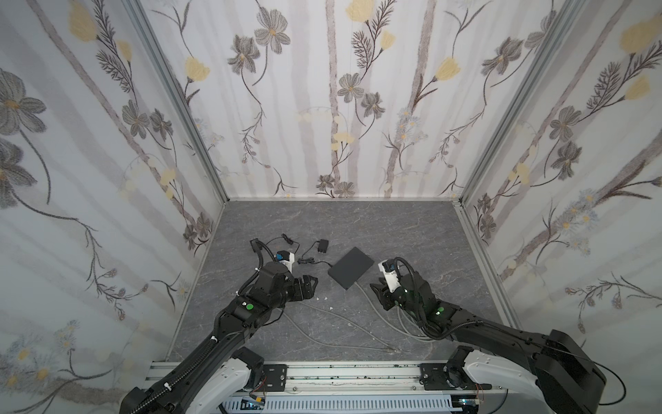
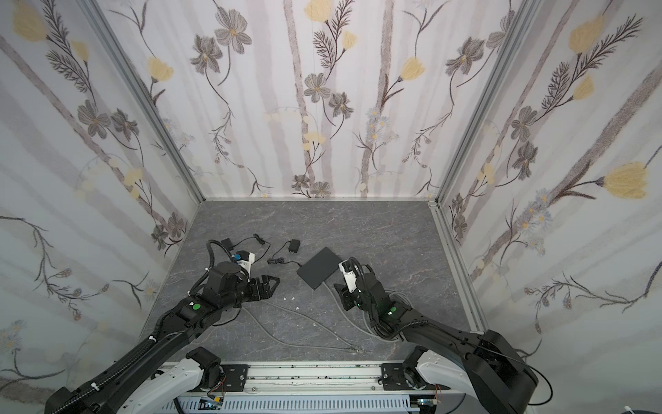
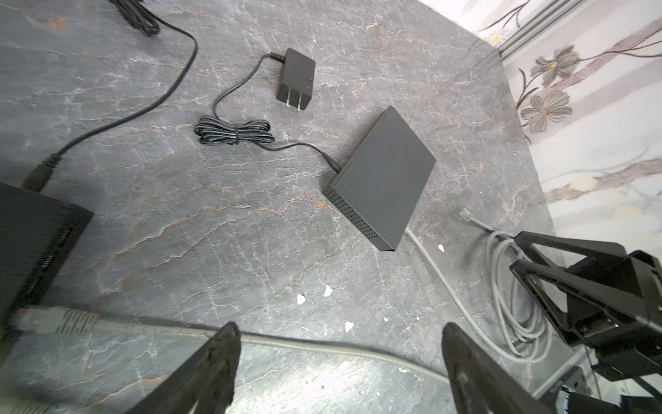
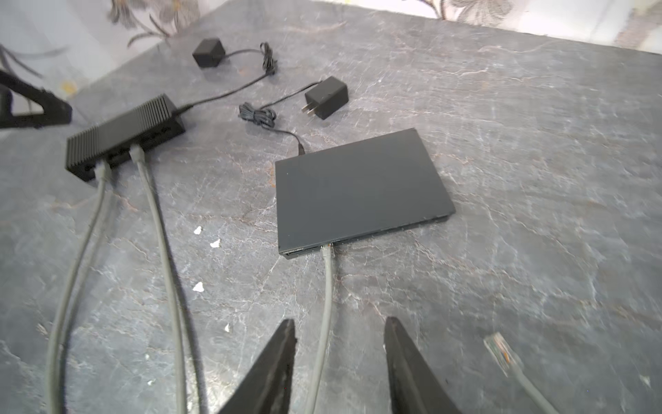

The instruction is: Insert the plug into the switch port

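- The flat black network switch lay on the grey marbled bench, about midway between the two arms in both top views.
- In the right wrist view, the plug sat in a port on the switch's front edge. Its grey cable ran back from there toward the camera.
- The right pincer was released. Its two dark fingers stood apart on either side of that cable, with a gap visible on each side, so nothing was grasped.
- The left pincer was spread wide and empty, hovering over another grey cable that lay across the bench.
- A ribbed black box sat near the left pincer, with two grey cables plugged into its side.
- A loose plug lay bare on the bench beside the right pincer, in no port.
- A black power adapter lay prongs-out behind the switch, and its thin bundled cord led into the switch's rear corner.
- A coil of grey cable was piled under the right arm.
- A few small white flecks dotted the bench between the two boxes.
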Robot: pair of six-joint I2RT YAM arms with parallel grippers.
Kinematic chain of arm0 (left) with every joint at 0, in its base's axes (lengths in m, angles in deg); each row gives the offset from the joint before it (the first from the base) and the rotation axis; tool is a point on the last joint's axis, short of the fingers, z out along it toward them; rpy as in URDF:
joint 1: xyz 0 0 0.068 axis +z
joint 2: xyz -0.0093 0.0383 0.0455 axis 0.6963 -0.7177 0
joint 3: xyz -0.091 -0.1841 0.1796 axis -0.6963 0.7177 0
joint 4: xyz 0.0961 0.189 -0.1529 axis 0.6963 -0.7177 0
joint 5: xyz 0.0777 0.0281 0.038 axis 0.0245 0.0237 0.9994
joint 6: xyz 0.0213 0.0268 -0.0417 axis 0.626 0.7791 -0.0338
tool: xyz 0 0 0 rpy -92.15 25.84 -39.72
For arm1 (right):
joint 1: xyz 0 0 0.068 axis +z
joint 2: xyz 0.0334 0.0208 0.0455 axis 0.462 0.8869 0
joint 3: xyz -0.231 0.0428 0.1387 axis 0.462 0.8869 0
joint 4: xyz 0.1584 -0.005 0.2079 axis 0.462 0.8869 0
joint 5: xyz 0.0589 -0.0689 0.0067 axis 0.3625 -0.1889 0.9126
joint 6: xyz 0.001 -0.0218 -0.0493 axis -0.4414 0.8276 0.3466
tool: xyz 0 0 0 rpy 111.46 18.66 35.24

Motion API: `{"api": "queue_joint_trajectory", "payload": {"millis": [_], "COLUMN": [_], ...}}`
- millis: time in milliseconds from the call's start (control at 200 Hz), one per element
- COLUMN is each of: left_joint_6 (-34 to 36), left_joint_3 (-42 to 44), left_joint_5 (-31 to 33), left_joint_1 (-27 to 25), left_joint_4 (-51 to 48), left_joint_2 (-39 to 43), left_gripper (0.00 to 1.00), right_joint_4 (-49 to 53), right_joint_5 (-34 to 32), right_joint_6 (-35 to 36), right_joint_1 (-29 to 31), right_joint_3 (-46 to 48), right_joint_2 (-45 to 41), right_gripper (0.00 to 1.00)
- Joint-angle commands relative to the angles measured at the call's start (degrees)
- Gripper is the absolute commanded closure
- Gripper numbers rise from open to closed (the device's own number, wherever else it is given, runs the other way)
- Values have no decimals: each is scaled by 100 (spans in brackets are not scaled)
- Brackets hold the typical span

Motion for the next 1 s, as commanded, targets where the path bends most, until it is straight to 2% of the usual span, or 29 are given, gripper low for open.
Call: {"api": "queue_joint_trajectory", "payload": {"millis": [0,100,175,185,200,340,470,675,824,994], "left_joint_6": [-236,-132,13,4,-22,54,235,153,319,318], "left_joint_3": [-161,-562,-1131,-1202,-1275,-1686,-1864,-1354,-1357,-1350], "left_joint_5": [-480,-563,-572,-546,-499,-433,-249,-148,-26,-434], "left_joint_1": [14,15,14,14,22,22,24,15,36,164], "left_joint_4": [22,-230,-927,-1028,-1163,-1735,-2435,-2520,-2381,-2270], "left_joint_2": [133,260,287,287,295,340,580,1481,1467,1239], "left_gripper": [11,11,8,2,0,0,0,0,0,0], "right_joint_4": [164,1214,1693,1741,1819,2727,2692,1920,1445,587], "right_joint_5": [-999,-2174,-2461,-2464,-2464,-2420,-2230,-1840,-1732,-1338], "right_joint_6": [-1618,-3141,-3733,-3785,-3842,-4517,-4906,-5166,-5311,-5012], "right_joint_1": [-31,-36,-71,-68,-91,-194,-251,-462,-785,-1400], "right_joint_3": [415,693,910,928,950,883,1142,1321,1325,1340], "right_joint_2": [-901,-2072,-2838,-2927,-3047,-3697,-3782,-2979,-2323,-1694], "right_gripper": [44,23,1,1,1,1,1,1,1,1]}}
